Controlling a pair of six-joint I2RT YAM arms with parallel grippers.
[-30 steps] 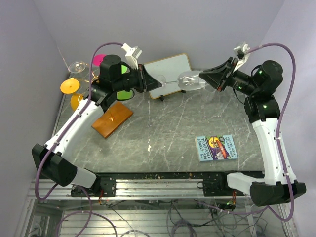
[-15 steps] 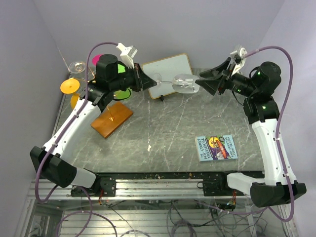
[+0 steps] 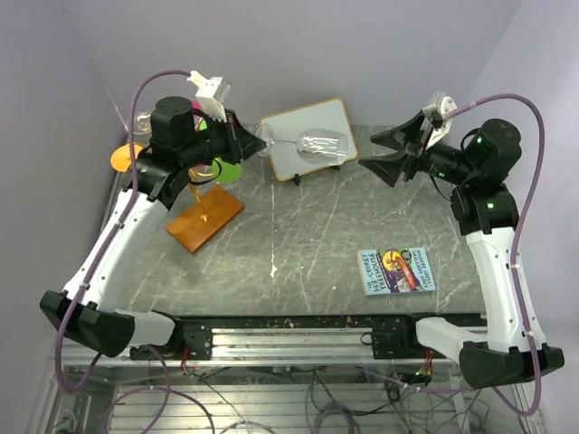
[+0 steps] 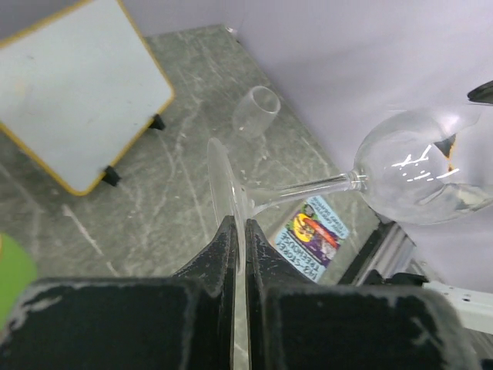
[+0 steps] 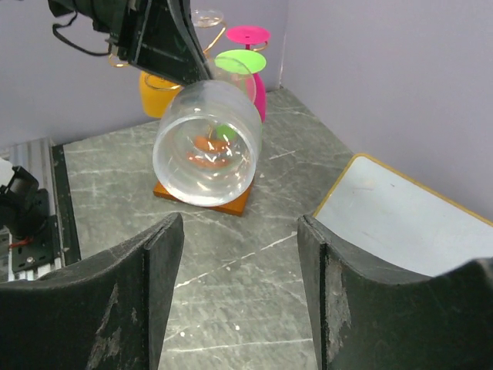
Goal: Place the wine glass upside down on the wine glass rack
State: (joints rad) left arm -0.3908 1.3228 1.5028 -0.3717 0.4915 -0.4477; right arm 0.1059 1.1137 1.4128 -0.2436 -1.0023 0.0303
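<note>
Above the far side of the table (image 3: 298, 235), my left pincer (image 3: 249, 143) clamps the wine glass (image 3: 318, 145) by its foot. My right pincer (image 3: 384, 154) is released, jaws apart, touching nothing. Lettering on the booklet (image 3: 396, 269) is unreadable.

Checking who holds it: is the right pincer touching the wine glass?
Apart. The top view shows a gap between the open right pincer and the wine glass, which the left pincer holds.

top: overhead, looking down | wrists: close, facing each other | shared: wine glass (image 4: 416, 177)
</note>
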